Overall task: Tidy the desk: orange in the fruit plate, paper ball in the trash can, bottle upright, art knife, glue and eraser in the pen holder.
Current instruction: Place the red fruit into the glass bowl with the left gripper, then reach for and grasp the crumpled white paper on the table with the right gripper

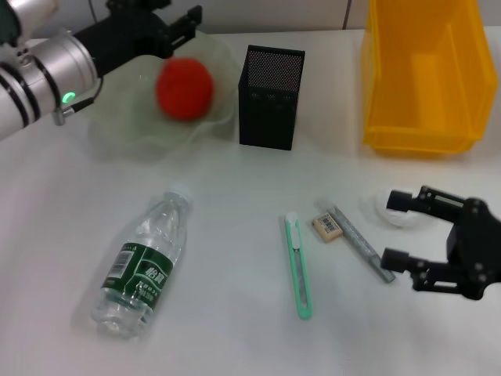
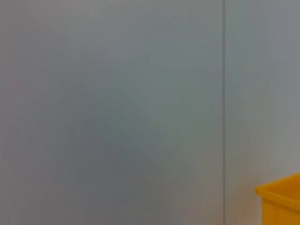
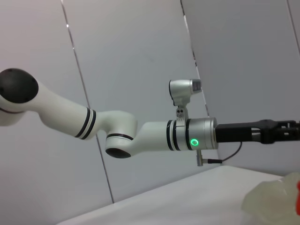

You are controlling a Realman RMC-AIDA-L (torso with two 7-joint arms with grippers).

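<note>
A: Where is the orange?
B: It lies in the clear fruit plate at the back left of the white table, with the left gripper above the plate's far edge, just behind the fruit. Its fingers are spread, holding nothing.

A: And the right gripper?
B: Well above the right side of the table, fingers wide apart, pointing left. The white paper ball sits on the table below.

A: The small things?
B: The green art knife lies flat in the middle. The eraser is just to its right, and the grey glue stick lies slanted beside the eraser.

A: The bottle?
B: On its side at the front left, cap toward the back.

A: The containers?
B: The black mesh pen holder stands just right of the plate. The yellow bin is at the back right, well apart from it
</note>
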